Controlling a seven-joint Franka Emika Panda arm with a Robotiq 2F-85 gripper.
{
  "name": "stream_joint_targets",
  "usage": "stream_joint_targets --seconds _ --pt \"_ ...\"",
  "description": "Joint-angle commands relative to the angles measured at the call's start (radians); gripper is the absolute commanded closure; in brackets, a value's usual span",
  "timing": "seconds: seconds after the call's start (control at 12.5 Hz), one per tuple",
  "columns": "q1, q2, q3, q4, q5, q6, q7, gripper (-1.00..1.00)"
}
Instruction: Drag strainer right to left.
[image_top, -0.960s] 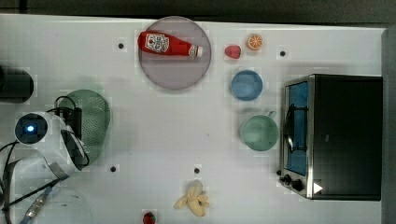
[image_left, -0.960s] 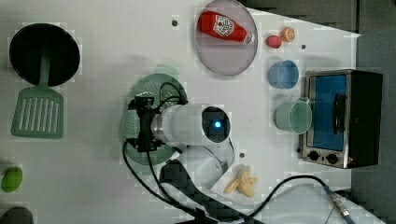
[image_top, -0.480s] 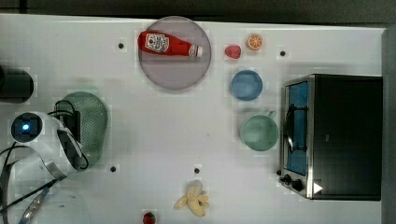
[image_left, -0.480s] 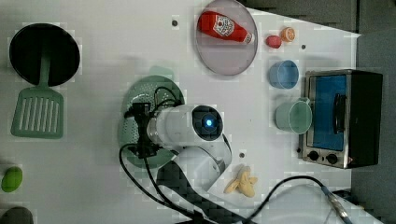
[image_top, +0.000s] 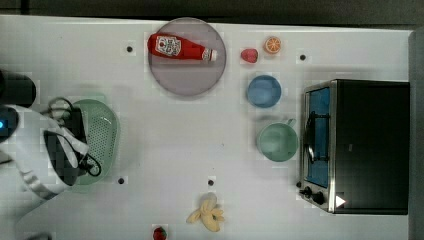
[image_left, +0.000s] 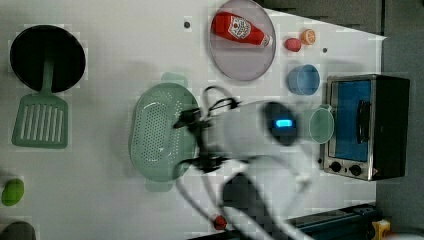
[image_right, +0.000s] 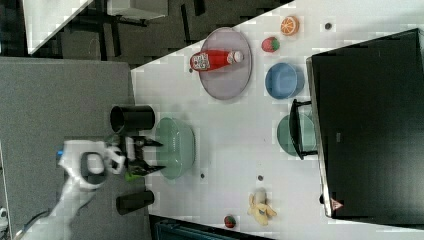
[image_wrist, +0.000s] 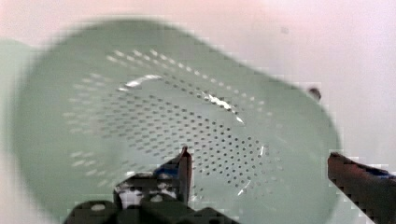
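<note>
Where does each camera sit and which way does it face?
Top view: overhead, straight down on table; arm at the top view's left, over strainer.
Left view: overhead, slightly tilted; arm mid-frame.
Right view: high, oblique; gripper open at strainer.
Wrist view: on wrist, looking into strainer; fingers show.
Shared: top and left views both show ketchup bottle.

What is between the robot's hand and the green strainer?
Nothing visible. In the wrist view the hand hangs right over the strainer, one finger over its dotted bottom and the other past its rim, with no other thing between them.
</note>
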Motion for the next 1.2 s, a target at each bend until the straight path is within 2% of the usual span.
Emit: stream_joint_targets --seconds 0.08,0.48,0.64,0.8,1.2 --pt "-0.081 -0.234 -0.196 0.046 -0.031 -0.141 -0.358 -1.0" --pt "-0.108 -0.486 -0.47 0.046 -0.152 -0.374 -0.903 -1.0" --pt "-0.115 -0.544 -0.548 0.045 -0.216 -0.397 -1.063 -1.0" --pt "-0.116 -0.564 -0.596 0.043 -0.258 -0.397 -1.128 -1.0" --pt "-0.115 -0.557 -0.6 0.043 -0.258 -0.393 -1.127 -1.0"
